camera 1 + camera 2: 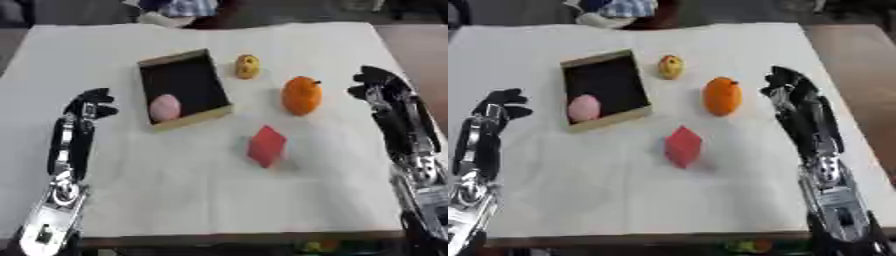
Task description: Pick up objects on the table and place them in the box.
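Box [184,90], shallow with a dark floor and pale wooden rim, lies askew on the white-covered worktop [175,190], left of centre. One pink rounded object [164,108] sits inside it, against the near wall. Three objects remain outside on the cloth: a small yellow fruit-like item [248,66] just right of the box's far corner, its surface detail not discernible; an orange fruit [302,96] with a dark stem nearer the right side; and a red faceted block [266,145] nearest the front, standing on an edge or corner, which cannot be determined. Left hand [90,106] rests at the left margin, well apart from the box, fingers curled and holding nothing. Right hand [787,85] sits beside the orange fruit without contact; whether its fingers are apart or together cannot be told.
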### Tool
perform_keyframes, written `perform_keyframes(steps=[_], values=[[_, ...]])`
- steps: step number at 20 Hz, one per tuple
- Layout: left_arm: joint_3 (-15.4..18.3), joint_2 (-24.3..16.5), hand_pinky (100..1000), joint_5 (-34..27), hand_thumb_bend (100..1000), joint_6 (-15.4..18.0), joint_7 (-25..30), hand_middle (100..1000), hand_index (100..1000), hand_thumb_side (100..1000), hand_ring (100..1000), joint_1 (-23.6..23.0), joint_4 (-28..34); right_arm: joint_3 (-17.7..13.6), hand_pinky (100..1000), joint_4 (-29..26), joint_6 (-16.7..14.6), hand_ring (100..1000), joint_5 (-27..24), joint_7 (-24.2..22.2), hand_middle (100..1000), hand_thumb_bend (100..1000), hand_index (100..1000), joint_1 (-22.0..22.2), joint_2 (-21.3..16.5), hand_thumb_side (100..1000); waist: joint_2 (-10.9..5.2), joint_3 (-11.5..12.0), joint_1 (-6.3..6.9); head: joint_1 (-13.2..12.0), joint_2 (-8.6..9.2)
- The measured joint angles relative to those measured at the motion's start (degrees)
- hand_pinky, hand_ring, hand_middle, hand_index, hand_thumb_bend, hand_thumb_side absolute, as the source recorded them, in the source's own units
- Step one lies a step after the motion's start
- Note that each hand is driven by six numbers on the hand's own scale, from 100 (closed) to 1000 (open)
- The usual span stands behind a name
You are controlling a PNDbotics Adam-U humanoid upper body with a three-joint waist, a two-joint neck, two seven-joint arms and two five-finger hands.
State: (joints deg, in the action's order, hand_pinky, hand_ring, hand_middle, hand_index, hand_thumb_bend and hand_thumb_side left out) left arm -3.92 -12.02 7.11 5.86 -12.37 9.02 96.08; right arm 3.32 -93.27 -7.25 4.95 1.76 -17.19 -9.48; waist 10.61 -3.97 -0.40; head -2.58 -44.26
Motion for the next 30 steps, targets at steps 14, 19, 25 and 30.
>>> perform_keyframes(steps=[14, 19, 25, 30], values=[[-0.1, 0.0, 746, 0.3, 100, 0.0, 1.0, 625, 762, 936, 610, -0.4, -0.1, 6.4, 824, 6.6, -3.4, 788, 7.6, -18.9, 818, 100, 944, -11.5, -8.9, 598, 0.0, 0.9, 0.0, 0.7, 0.0], [-0.1, 0.0, 747, 0.3, 100, 0.1, 1.2, 625, 762, 937, 610, -0.5, -0.4, 10.3, 833, 10.4, -5.2, 806, 10.2, -27.0, 835, 100, 959, -16.2, -11.6, 584, 0.0, 1.1, 0.0, 1.0, 0.0], [-0.4, 0.0, 747, 0.3, 100, 0.1, 1.4, 626, 762, 937, 610, -0.6, -0.4, 14.4, 839, 14.7, -7.2, 820, 12.6, -34.1, 848, 165, 972, -20.7, -13.1, 569, -0.02, 1.1, -0.02, 1.2, 0.0], [-0.4, 0.0, 747, 0.3, 100, 0.1, 1.4, 626, 762, 937, 611, -0.7, -0.4, 17.4, 843, 17.0, -9.3, 830, 14.4, -38.5, 858, 199, 980, -23.5, -13.8, 563, -0.05, 1.3, -0.02, 1.2, 0.0]])
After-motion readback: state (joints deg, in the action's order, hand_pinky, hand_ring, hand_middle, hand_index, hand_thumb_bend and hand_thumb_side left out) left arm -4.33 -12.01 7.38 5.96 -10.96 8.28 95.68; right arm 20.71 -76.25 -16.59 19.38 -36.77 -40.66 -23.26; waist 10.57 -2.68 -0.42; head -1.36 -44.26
